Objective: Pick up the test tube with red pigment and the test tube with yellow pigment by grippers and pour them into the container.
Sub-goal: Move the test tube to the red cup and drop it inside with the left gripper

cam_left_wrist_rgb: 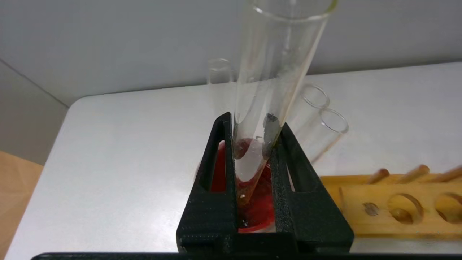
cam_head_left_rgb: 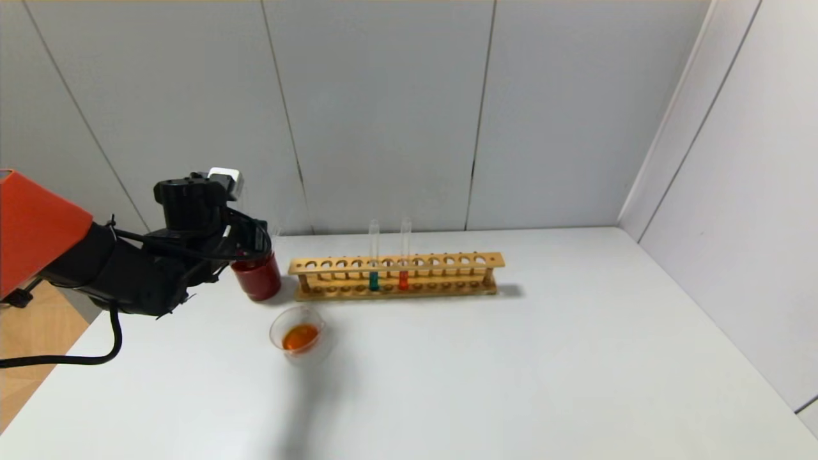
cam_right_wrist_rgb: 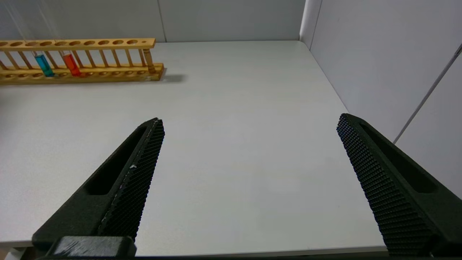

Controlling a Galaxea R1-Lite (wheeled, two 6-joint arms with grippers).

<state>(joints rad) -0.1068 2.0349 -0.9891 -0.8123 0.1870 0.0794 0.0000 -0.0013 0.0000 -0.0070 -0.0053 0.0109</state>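
My left gripper (cam_head_left_rgb: 255, 246) (cam_left_wrist_rgb: 254, 124) is shut on a clear test tube (cam_left_wrist_rgb: 274, 65), held upright and slightly tilted, its round bottom down in the mouth of the dark red cup (cam_head_left_rgb: 257, 278) (cam_left_wrist_rgb: 260, 209). The tube is almost empty, with only a yellowish trace. The container (cam_head_left_rgb: 300, 335), a low clear glass beaker, stands in front of the cup and holds orange liquid. No tube filled with yellow liquid shows. My right gripper (cam_right_wrist_rgb: 249, 122) is open and empty over the table's right side, out of the head view.
A wooden rack (cam_head_left_rgb: 396, 275) (cam_right_wrist_rgb: 79, 57) stands right of the cup, holding a teal-liquid tube (cam_head_left_rgb: 374, 271) and a red tube (cam_head_left_rgb: 404, 271). Other empty clear tubes (cam_left_wrist_rgb: 325, 122) lean behind my left fingers, apparently in the cup. Walls close the back and right.
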